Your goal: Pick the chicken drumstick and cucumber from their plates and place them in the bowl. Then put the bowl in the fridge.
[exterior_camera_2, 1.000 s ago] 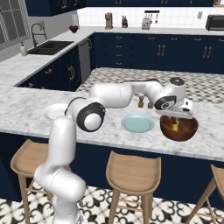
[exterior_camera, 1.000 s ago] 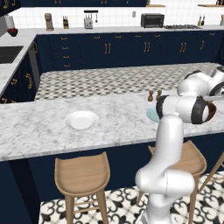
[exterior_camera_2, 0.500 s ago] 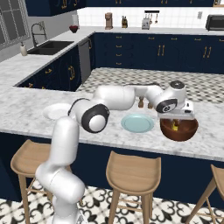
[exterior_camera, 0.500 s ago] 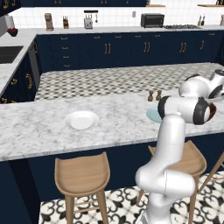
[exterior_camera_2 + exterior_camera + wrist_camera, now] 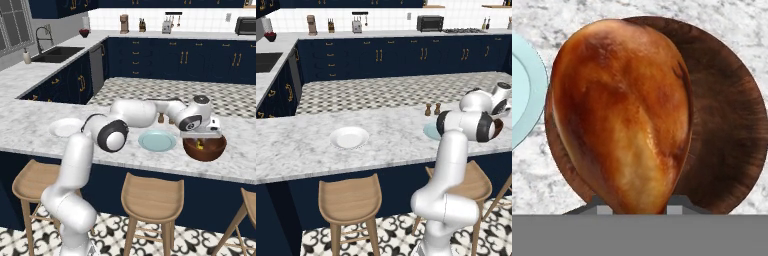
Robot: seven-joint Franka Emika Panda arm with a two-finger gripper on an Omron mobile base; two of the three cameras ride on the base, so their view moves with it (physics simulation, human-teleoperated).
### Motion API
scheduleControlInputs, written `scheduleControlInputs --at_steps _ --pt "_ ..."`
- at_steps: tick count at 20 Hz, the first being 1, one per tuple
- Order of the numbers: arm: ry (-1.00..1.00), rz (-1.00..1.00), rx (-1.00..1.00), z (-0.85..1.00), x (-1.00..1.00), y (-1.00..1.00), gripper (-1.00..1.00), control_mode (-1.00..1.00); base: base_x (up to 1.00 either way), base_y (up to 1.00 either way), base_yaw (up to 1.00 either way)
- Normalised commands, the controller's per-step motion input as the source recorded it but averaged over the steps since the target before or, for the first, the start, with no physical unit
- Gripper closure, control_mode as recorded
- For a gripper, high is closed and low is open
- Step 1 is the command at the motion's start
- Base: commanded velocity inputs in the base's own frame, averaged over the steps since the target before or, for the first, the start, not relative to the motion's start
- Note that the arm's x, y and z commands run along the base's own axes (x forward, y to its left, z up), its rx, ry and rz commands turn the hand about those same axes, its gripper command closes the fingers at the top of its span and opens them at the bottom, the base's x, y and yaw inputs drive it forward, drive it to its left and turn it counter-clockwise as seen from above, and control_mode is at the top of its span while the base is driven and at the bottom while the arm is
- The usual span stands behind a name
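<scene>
drumstick [image 5: 622, 115] — glossy brown-orange | bowl [image 5: 727, 125] — dark reddish-brown | plate [image 5: 524, 90] pale teal

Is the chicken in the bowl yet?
Not yet. The gripper holds the chicken drumstick just above the bowl.

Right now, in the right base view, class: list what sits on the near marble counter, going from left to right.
White plate → pale blue-teal plate → dark reddish-brown bowl, with the claw holding the chicken drumstick over it.
</scene>
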Motion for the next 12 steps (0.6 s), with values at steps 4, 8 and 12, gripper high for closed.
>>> scheduleControlInputs --at_steps 4,8,12 --pt "0.10 0.02 0.00 -0.15 0.17 -0.15 1.00 -1.00 0.00 0.00 0.00" --pt "0.05 0.03 0.00 -0.09 0.05 -0.22 1.00 -1.00 0.00 0.00 0.00" --pt "0.01 0.03 0.00 0.00 0.13 -0.18 1.00 -1.00 0.00 0.00 0.00"
